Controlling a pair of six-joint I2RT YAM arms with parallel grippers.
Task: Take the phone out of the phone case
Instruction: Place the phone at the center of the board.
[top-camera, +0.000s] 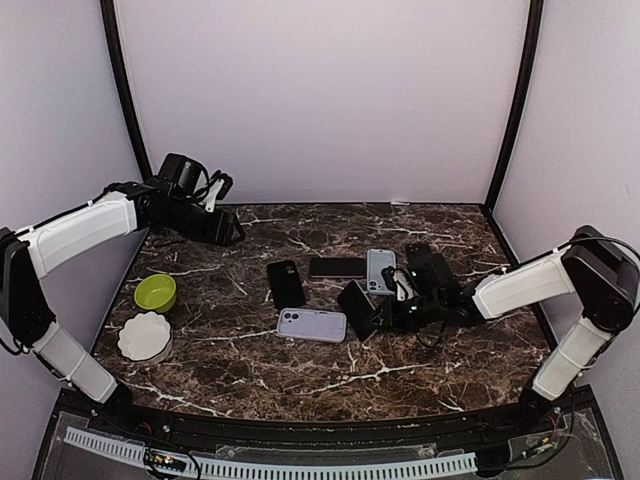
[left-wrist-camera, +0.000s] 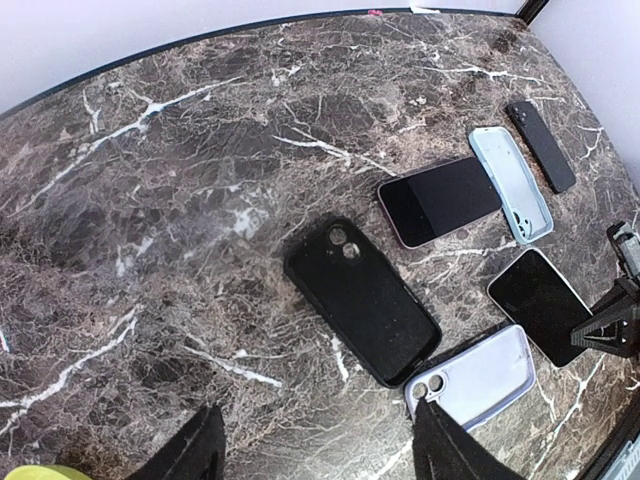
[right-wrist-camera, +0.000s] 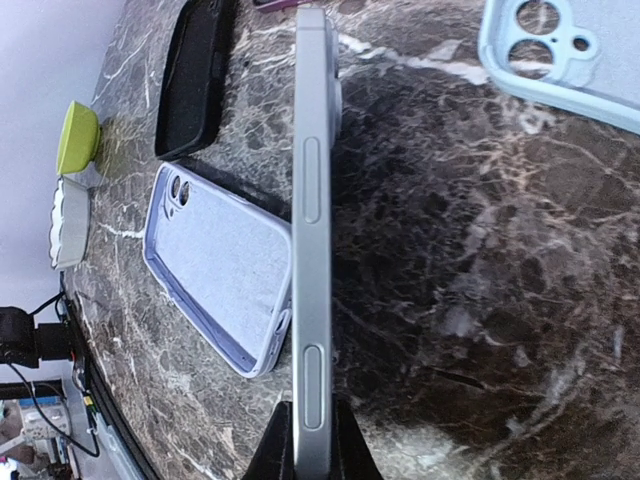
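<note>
My right gripper (top-camera: 378, 314) is shut on a silver-edged phone (top-camera: 358, 308), holding it on its edge above the table. In the right wrist view the phone (right-wrist-camera: 312, 220) runs edge-on up from my gripper (right-wrist-camera: 311, 448). The empty lavender case (top-camera: 312, 324) lies open side up just left of it, and shows in the right wrist view (right-wrist-camera: 215, 270) and the left wrist view (left-wrist-camera: 482, 376). My left gripper (top-camera: 230, 230) is open and empty, raised at the back left, far from the phones; both its fingertips (left-wrist-camera: 452, 452) show at the bottom of its view.
A black case (top-camera: 286, 284), a dark phone (top-camera: 337, 267), a light blue case (top-camera: 380, 270) and a black phone (top-camera: 420, 250) lie mid-table. A green bowl (top-camera: 155, 292) and a white scalloped dish (top-camera: 145, 336) sit at the left.
</note>
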